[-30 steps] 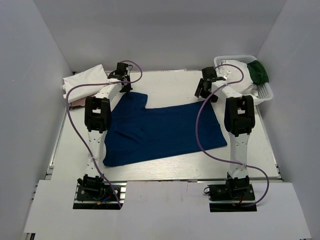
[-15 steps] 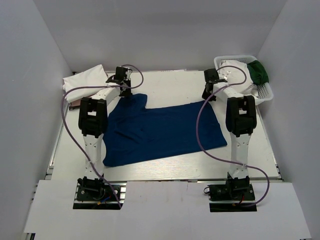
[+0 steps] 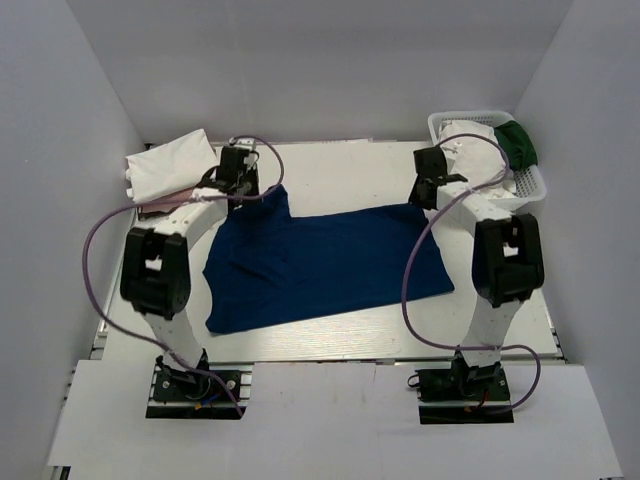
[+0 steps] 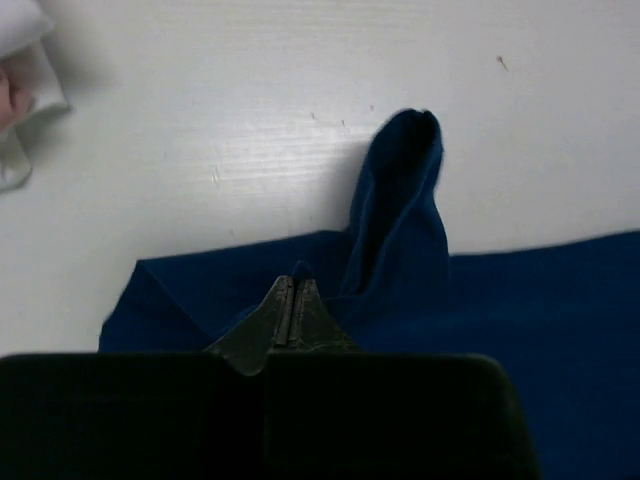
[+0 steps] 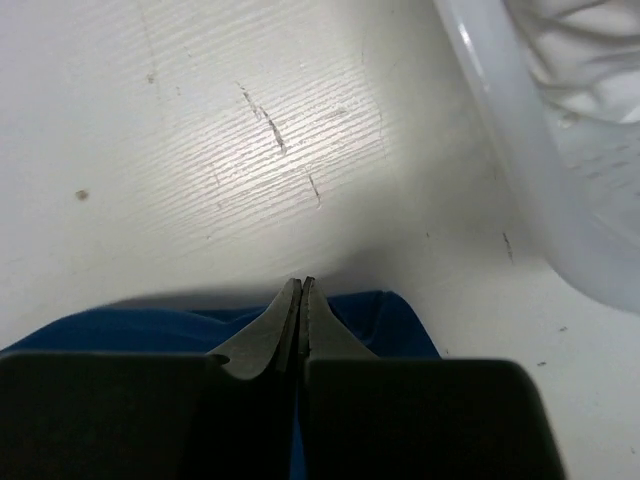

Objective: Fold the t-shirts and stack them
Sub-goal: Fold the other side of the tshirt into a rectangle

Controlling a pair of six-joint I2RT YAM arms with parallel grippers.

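Blue shirt (image 3: 320,262) lies spread on the table (image 3: 340,165); the left claw (image 4: 290,300) and right claw (image 5: 300,295) each pinch tight on a far corner. Likely best: lift both evenly, carrying that edge nearward, taut.

- Blue t-shirt (image 3: 320,260): the far-left corner is hidden under the left gripper (image 3: 243,190) and the far-right corner under the right gripper (image 3: 426,196). In the left wrist view its near part lies behind the gripper's black body and it runs off the right edge. In the right wrist view only a narrow strip shows above the gripper's body.
- Pale pink t-shirt (image 3: 152,208): only a sliver shows beneath the white t-shirt (image 3: 170,165). The folds of either cannot be made out. Both are cut by the left edge in the left wrist view.
- Basket (image 3: 532,192): its near-left side is behind the right arm. The white cloth (image 3: 470,135) and dark green t-shirt (image 3: 518,145) inside are bunched, so their outlines cannot be told. In the right wrist view the basket is blurred and cut by the top and right edges.
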